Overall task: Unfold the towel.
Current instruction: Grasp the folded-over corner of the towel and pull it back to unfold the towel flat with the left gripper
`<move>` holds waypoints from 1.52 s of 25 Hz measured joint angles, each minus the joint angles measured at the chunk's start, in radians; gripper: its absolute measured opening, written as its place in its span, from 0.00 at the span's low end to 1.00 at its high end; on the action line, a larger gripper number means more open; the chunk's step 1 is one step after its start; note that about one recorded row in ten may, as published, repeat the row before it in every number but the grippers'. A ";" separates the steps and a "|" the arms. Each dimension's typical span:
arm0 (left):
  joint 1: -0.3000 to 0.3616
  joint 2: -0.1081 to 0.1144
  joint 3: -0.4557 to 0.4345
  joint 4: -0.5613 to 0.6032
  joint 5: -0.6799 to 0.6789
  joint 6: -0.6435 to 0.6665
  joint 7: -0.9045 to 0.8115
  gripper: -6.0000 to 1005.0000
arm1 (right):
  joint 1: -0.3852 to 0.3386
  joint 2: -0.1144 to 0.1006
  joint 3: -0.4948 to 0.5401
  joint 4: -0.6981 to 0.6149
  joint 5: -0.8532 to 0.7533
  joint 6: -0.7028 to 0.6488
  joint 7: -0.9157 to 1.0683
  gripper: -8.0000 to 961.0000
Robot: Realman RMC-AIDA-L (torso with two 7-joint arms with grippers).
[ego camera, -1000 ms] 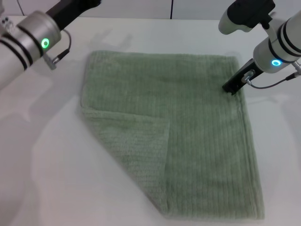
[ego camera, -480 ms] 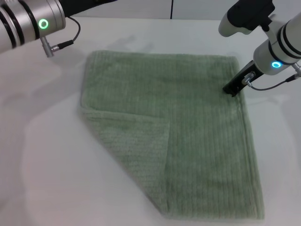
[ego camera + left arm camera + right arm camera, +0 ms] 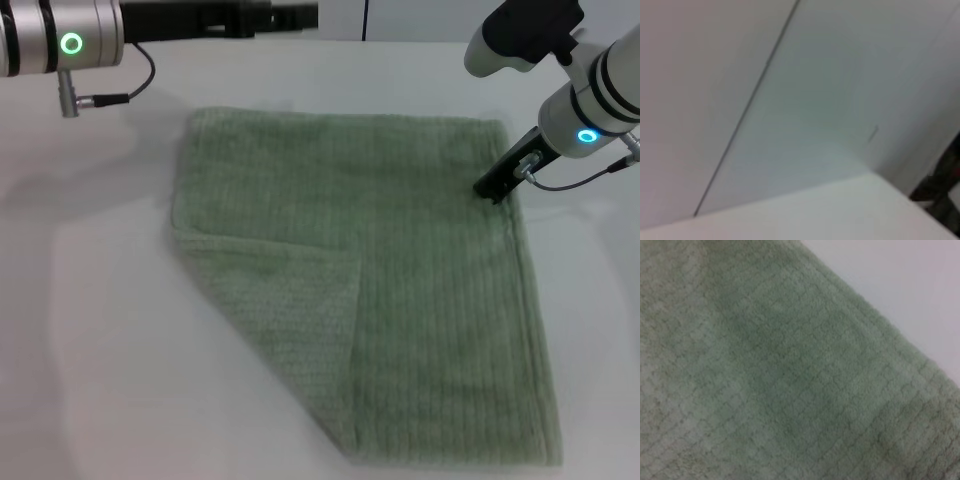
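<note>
My right hand [image 3: 492, 188] presses the towel's [image 3: 400, 260] edge at two o'clock, grip unclear. My left arm has swung away at eleven o'clock. The seven o'clock corner remains folded on the table [image 3: 100, 350].

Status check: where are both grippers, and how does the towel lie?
Right gripper down on towel at its far right edge. Left gripper raised beyond far edge. Near-left corner folded over. Nothing in the way.
</note>
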State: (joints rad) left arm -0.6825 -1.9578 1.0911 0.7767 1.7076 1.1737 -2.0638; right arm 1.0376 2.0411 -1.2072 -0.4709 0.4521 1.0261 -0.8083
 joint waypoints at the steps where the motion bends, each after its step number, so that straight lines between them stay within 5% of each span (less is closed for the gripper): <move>1: -0.004 0.000 -0.007 0.001 0.024 0.012 -0.007 0.75 | 0.001 0.000 0.000 0.000 0.000 0.000 0.000 0.01; 7: -0.040 -0.003 -0.025 0.013 0.175 0.117 -0.022 0.75 | 0.002 -0.001 0.000 0.000 -0.001 0.000 0.000 0.01; 13: -0.090 -0.036 -0.015 0.028 0.323 0.215 -0.007 0.74 | 0.002 -0.001 0.000 0.000 -0.001 0.000 0.000 0.01; 26: -0.119 -0.098 0.005 0.026 0.429 0.271 0.034 0.74 | 0.001 -0.001 0.000 0.000 0.000 -0.002 -0.009 0.01; 38: -0.131 -0.108 0.123 -0.007 0.437 0.204 0.029 0.73 | 0.005 -0.001 0.000 0.000 0.001 -0.002 -0.011 0.01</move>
State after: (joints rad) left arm -0.8136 -2.0654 1.2143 0.7694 2.1446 1.3777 -2.0348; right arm 1.0428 2.0401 -1.2072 -0.4709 0.4526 1.0245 -0.8190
